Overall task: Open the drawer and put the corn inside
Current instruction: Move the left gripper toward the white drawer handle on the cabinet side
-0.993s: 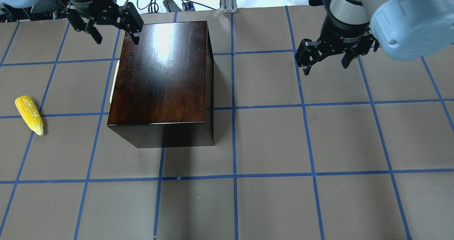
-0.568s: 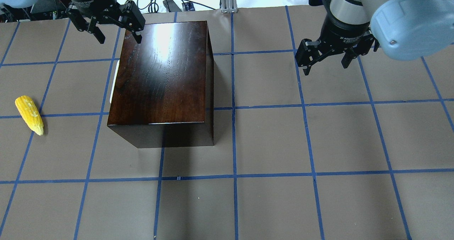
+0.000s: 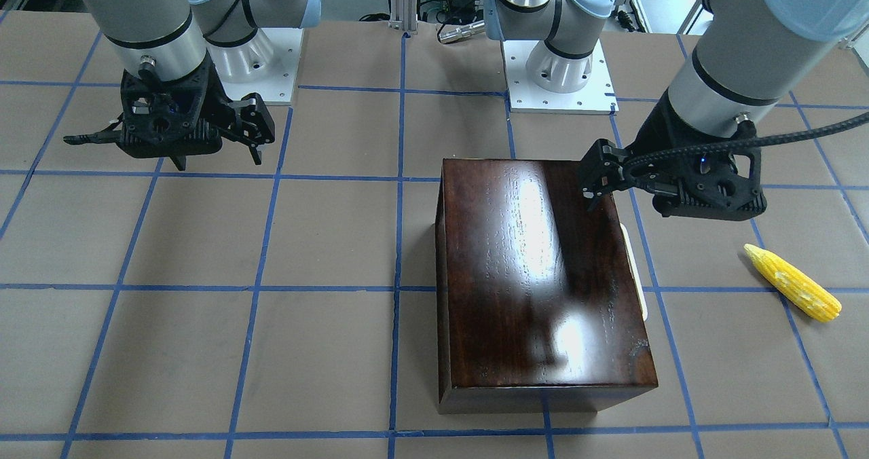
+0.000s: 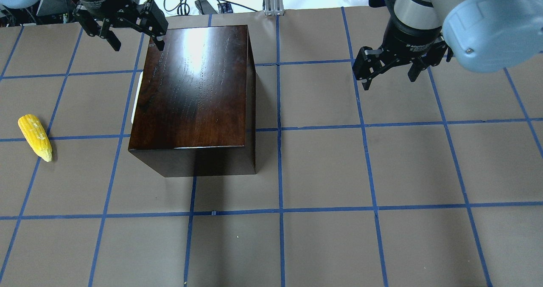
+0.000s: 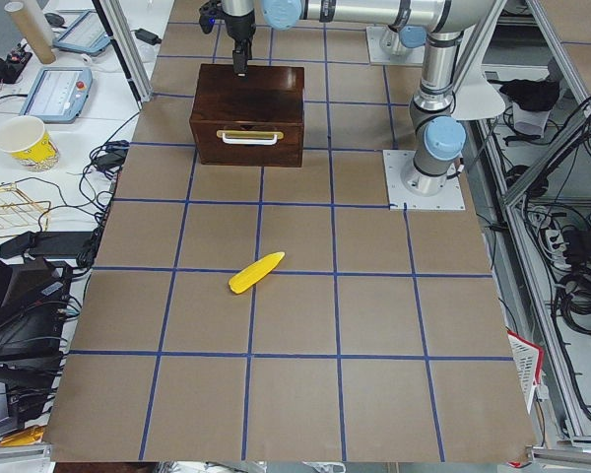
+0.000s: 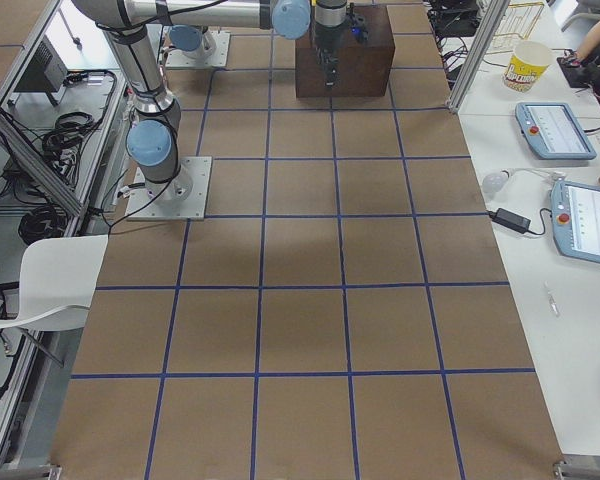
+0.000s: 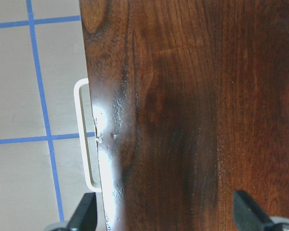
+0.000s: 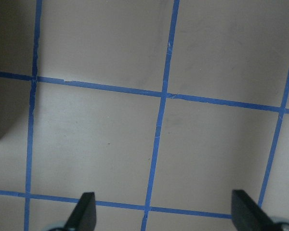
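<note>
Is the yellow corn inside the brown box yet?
No, the corn lies out on the table, apart from the box.

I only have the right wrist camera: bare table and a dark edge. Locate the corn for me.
Observer: The corn lies on the table on the robot's left, apart from the box.
Operator: Report the drawer's state.
Observer: The drawer is shut. Its white handle is on the box's face toward the corn.
Operator: Tell me where the left hand is.
Observer: The left hand hovers open and empty above the box's handle-side top edge.
</note>
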You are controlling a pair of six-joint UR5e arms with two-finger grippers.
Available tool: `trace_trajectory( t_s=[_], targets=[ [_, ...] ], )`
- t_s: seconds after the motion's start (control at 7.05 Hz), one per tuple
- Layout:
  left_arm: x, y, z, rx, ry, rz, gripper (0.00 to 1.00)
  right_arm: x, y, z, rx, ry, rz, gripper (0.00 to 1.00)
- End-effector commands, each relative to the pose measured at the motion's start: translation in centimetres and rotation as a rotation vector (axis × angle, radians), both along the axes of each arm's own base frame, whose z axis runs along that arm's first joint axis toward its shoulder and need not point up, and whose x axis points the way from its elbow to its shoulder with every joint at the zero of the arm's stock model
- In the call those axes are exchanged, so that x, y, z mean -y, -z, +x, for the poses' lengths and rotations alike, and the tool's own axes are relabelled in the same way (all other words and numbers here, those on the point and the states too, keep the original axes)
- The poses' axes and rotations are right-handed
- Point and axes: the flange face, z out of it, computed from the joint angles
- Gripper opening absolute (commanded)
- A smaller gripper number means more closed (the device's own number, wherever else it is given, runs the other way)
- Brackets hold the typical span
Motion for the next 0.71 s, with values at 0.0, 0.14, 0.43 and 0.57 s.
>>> trace_trajectory(
  t_s=[0.0, 0.14, 0.43, 0.57],
  targets=[
    [0.3, -0.4, 2.7, -0.009, -0.047, -0.001, 1.00, 0.0, 0.0, 0.0, 0.000, 0.000, 0.000, 1.00],
    [0.4, -0.6, 3.3, -0.053, -0.065, -0.010, 1.00, 0.0, 0.0, 0.0, 0.000, 0.000, 0.000, 1.00],
    [0.8, -0.7, 10.0, -0.060, -0.022, -0.023, 1.00, 0.0, 0.0, 0.0, 0.000, 0.000, 0.000, 1.00],
    [0.9, 0.1, 13.1, -0.063, 0.006, -0.015, 1.00, 0.0, 0.0, 0.0, 0.000, 0.000, 0.000, 1.00]
  ],
)
